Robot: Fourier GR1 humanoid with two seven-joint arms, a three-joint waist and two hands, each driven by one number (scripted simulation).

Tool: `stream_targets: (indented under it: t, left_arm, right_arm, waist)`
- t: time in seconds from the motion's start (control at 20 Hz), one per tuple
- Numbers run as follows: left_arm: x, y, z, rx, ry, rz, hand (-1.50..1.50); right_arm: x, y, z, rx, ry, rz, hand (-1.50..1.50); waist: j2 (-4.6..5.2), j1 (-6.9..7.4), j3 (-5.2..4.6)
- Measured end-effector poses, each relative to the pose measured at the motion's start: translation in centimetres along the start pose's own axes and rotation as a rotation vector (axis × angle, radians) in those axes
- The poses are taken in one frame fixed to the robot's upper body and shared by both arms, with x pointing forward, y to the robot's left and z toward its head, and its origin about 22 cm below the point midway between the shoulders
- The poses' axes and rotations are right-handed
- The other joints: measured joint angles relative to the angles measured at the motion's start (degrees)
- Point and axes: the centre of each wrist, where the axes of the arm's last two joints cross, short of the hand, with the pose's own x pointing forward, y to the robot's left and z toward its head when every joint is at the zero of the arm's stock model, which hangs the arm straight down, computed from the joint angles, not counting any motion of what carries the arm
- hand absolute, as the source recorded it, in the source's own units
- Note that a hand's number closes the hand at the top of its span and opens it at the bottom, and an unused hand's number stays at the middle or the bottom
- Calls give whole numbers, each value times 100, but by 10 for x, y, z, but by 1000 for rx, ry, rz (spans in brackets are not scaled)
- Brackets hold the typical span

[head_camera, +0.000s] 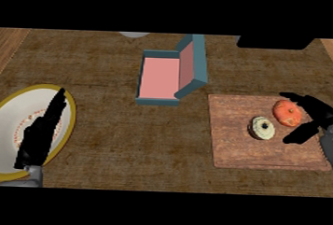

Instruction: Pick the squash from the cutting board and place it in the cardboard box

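Observation:
An orange round squash (286,113) lies on the brown cutting board (237,152) at the right, next to a cupcake with pale frosting. My right hand (323,121) is at the squash's right side, open: its fingers reach along the far side and its thumb points down-left in front, so the squash sits in the gap between them. The box (158,101) is teal with a pink inside and stands open at the counter's middle back, up and left of the board. My left hand (41,131) rests open at the left, fingers straight.
A white plate (5,112) with a yellow rim lies under the left hand. A grey round object (134,35) and a black object (275,42) sit at the back edge. Bare brown counter (120,145) lies between plate and board.

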Motion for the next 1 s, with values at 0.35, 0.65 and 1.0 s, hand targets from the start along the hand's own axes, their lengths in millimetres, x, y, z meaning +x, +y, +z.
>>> stream_targets:
  t: [0.35, 0.65, 1.0]
  left_arm:
    - [4, -2, 4, -9, -3, -2, 0]
    - [-1, 2, 3, 7, 2, -2, 0]
    - [-6, 11, 7, 34, 33, -10, 0]
  right_arm:
    - [1, 2, -4, -119, -19, 58, 150]
    - [18, 15, -4, -248, -1, 99, 150]
    - [68, 76, 8, -400, 279, 92, 150]
  waist:
    - [-10, 6, -16]
    - [-33, -46, -33]
    - [-192, -303, -138]
